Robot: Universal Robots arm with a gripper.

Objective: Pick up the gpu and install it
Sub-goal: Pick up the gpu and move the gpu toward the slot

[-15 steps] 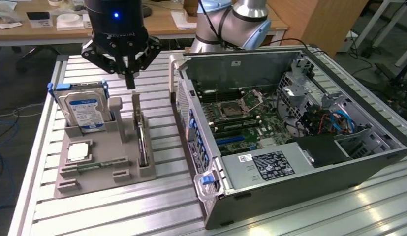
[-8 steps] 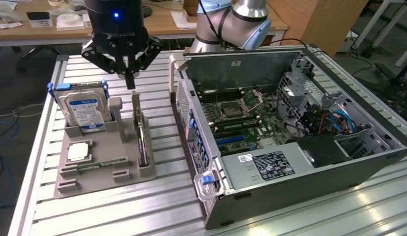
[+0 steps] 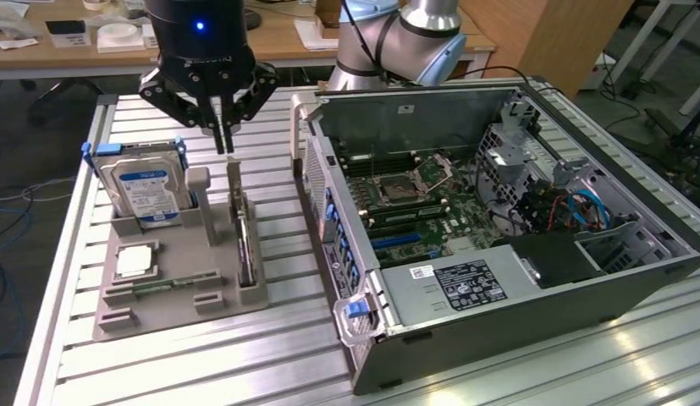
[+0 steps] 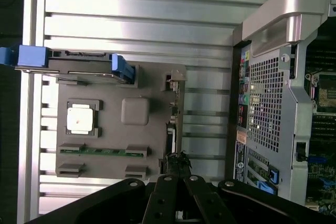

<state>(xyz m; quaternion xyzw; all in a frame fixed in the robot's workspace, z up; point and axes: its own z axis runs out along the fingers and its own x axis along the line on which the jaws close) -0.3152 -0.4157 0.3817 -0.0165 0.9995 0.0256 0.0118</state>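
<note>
1. Your tray (image 3: 169, 296) is matt grey plastic.
2. Under the tray, the table (image 3: 271, 364) is ribbed, shiny metal.
3. On the tray, the drive (image 3: 135, 162) has a glossy label (image 3: 152, 203) and blue plastic rails (image 3: 88, 157).
4. Beside the tray, the case (image 3: 553, 330) is dull grey sheet metal.
5. Above the tray, your gripper (image 3: 223, 139) looks matt black.

exterior cam: high, mid-distance, angled down across slotted table (image 3: 271, 355); wrist cam: straight down past gripper (image 4: 176, 163), close over parts tray (image 4: 110, 135); both share the tray (image 3: 169, 254) and PC case (image 3: 531, 338) rear
</note>
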